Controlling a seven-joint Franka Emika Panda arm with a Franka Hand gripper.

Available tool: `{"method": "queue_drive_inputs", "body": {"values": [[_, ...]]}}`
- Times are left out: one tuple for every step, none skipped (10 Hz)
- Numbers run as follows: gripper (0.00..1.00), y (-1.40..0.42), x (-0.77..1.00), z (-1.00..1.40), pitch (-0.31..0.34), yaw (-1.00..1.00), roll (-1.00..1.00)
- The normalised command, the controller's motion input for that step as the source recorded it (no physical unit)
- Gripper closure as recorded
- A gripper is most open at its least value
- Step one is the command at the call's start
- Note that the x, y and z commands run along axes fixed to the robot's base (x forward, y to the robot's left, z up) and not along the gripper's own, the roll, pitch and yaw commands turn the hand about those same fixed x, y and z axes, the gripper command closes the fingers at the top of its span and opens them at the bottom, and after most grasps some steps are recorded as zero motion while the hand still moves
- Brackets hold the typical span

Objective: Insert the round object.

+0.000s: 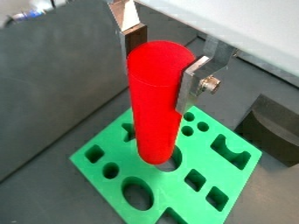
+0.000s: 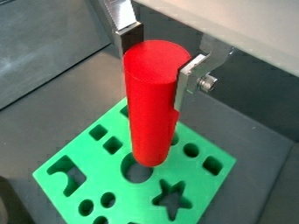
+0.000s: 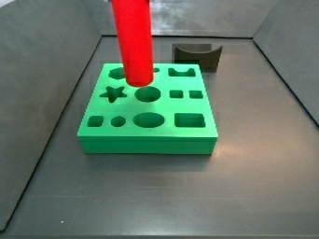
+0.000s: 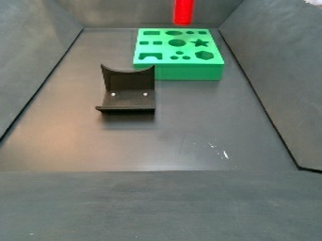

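Bench (image 4: 164,141) carries green block (image 3: 149,121) w/ cut-out holes. Cylinder (image 1: 156,101) hangs upright above block, lower end just over round hole (image 3: 148,93). Gripper (image 1: 163,61) pinches cylinder near its top. Step, I'd judge: aligning pre-insert. Next: centre on hole, lower straight, keep vertical.

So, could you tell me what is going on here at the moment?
The robot arm's gripper is shut on a red cylinder, held upright over a green block full of shaped holes. In both wrist views the cylinder's lower end hangs just above a round hole near the middle of the block; it does not look to be inside yet. A dark grey block with a curved notch sits apart on the floor, untouched.
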Motion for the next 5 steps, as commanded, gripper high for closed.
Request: {"method": "queue_drive_inputs", "body": {"values": [[1.00, 0.29, 0.20, -0.40, 0.039, 0.00, -0.03], [1.00, 0.05, 0.00, -0.24, 0.000, -0.07, -0.10], [1.00, 0.00, 0.00, -0.25, -0.011, -0.10, -0.13], [1.00, 0.00, 0.06, -0.41, 0.004, -0.06, 0.00], [1.00, 0.00, 0.04, -0.27, 0.011, -0.06, 0.00]]}}
